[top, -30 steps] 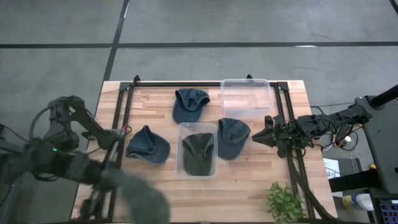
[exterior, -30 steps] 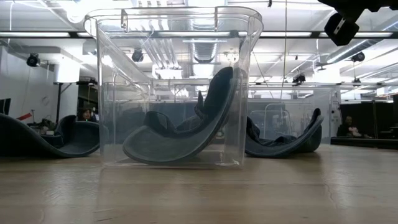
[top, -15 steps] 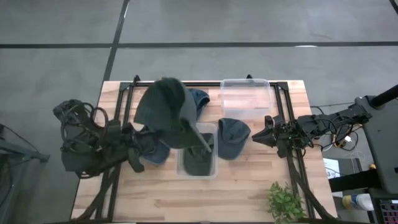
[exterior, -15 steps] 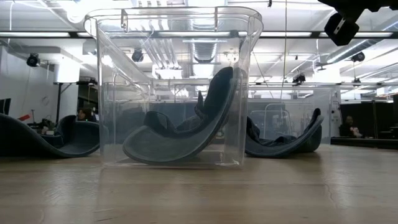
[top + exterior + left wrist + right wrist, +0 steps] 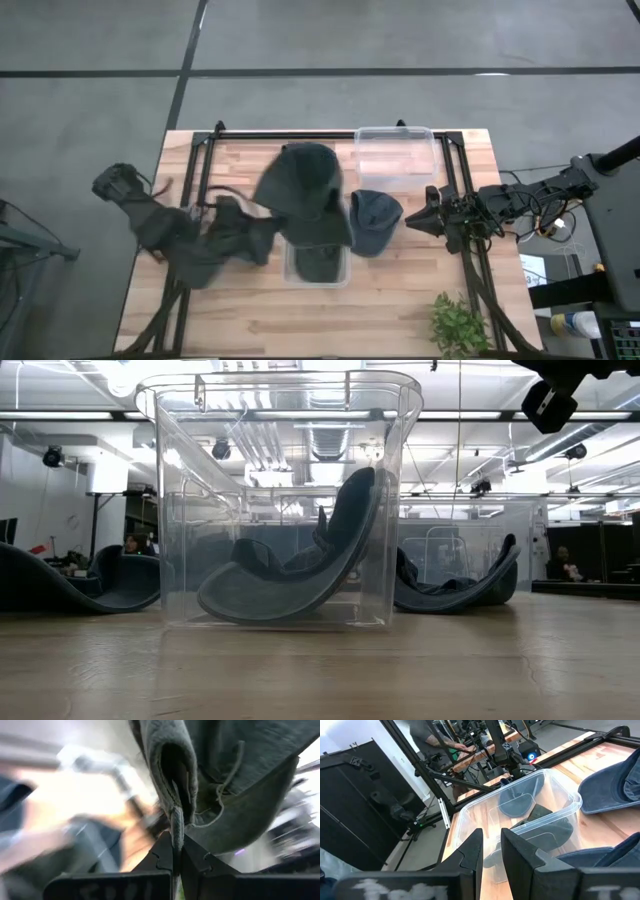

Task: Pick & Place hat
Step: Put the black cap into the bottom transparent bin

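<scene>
Closest to you in the left wrist view, your left gripper has its two fingers pinched together on a fold of the dark grey fabric cap, which hangs from that thin edge. In the high view the cap shows at centre frame, in the air over the clear plastic bin that already has a dark cap lying in it.

The hold is only a narrow strip of cloth, so I judge that a quick swing could pull it free, and the cap would fall outside the bin or drape over its rim. With one cap already inside, the carried one may also sit high and spill out.

Around it, a blue-grey cap lies just right of the bin, close enough to catch a drooping brim. Farther up the frame stands a second, empty clear tub. At the right edge your right gripper waits, fingers slightly apart on nothing. A green plant sits lower right.
</scene>
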Motion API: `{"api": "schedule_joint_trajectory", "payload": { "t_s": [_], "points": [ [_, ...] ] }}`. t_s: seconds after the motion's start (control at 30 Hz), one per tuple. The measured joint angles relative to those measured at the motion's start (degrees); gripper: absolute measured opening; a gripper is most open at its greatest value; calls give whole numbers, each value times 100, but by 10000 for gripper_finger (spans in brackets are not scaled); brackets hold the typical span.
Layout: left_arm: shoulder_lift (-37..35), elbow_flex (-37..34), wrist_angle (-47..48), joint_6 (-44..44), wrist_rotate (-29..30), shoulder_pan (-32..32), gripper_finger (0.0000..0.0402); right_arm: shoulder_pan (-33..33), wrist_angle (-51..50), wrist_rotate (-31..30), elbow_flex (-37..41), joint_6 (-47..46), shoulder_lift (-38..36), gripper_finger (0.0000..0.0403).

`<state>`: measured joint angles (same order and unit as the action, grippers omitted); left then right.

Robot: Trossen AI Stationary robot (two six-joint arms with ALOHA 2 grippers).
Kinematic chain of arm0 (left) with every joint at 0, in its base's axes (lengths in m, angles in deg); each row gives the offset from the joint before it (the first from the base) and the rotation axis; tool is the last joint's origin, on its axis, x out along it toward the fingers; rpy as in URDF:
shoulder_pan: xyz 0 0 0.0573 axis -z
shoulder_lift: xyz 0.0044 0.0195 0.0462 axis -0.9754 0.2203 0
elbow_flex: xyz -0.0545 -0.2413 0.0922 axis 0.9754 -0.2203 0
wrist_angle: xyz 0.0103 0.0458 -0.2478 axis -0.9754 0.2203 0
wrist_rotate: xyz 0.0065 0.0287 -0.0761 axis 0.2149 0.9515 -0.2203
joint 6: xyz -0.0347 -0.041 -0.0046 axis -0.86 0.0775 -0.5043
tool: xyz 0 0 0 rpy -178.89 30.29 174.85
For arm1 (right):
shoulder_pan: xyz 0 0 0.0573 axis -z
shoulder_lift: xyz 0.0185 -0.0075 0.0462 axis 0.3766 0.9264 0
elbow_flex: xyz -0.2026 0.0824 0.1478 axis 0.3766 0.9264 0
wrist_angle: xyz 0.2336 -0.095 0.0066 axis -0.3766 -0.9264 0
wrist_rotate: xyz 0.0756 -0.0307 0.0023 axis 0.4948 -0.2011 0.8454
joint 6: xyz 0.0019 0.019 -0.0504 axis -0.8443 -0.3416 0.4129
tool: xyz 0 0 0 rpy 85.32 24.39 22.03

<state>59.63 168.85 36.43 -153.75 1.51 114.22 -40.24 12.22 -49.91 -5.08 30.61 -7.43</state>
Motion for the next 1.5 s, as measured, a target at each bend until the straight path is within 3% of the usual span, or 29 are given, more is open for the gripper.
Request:
{"api": "schedule_joint_trajectory", "payload": {
  "t_s": [0.13, 0.3, 0.53, 0.7, 1.03, 1.3, 1.5],
  "points": [
    [199, -2, 1083, -802, -1168, -592, 7, 1, -1, 0, 0, 51, 0, 63],
    [392, -2, 1451, -753, -2384, -1139, 7, 0, -5, 3, 0, 336, 1, 63],
    [583, -250, 1734, -641, -3552, -1517, 7, 0, -6, 6, 0, 734, 2, 63],
    [397, -997, 1567, -1052, -3878, -1640, 7, -1, -6, 6, 0, 759, 2, 63],
    [-142, -2918, -436, -1885, -4353, -1698, 7, -1, -17, 6, 0, 744, 2, 63],
    [-125, -3275, -855, -2127, -4505, -1709, 9, 0, -19, 5, -2, 737, 1, 63],
    [-125, -3204, -990, -2161, -4598, -1713, 45, 1, -17, 3, -2, 737, 2, 63]
  ]
}}
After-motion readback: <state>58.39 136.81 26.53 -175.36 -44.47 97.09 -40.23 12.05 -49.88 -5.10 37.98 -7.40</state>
